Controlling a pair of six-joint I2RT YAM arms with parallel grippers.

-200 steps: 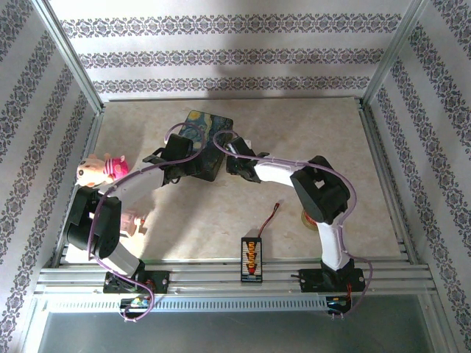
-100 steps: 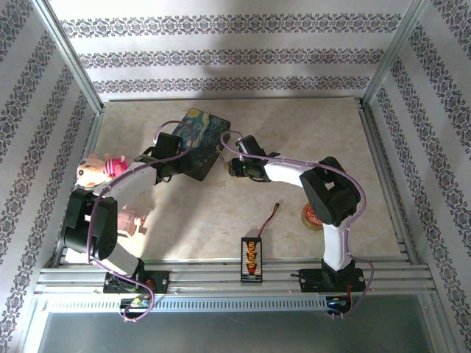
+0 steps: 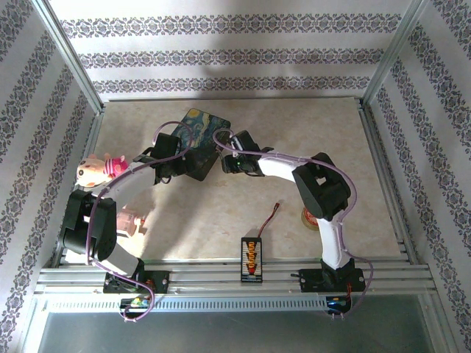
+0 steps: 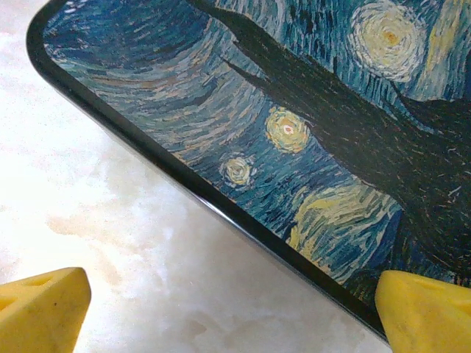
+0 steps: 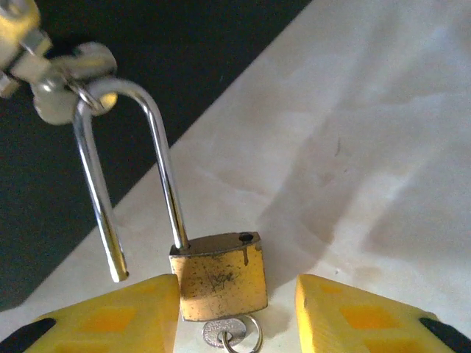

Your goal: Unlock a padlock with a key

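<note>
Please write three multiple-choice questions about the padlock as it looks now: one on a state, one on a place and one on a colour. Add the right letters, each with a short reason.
1. In what state is the shackle of the padlock?
A. both legs sit in the body
B. one leg is out of the body
C. it is off the body altogether

2. Where is the key?
A. at the bottom end of the padlock body
B. hooked over the shackle
C. lying well apart from the padlock

3. What colour is the padlock body?
A. red
B. brass-gold
C. black

Answers:
1 B: in the right wrist view, one leg ends free beside the body.
2 A: the key's head and its ring show just under the body.
3 B: the body is scuffed brass-gold.
</note>
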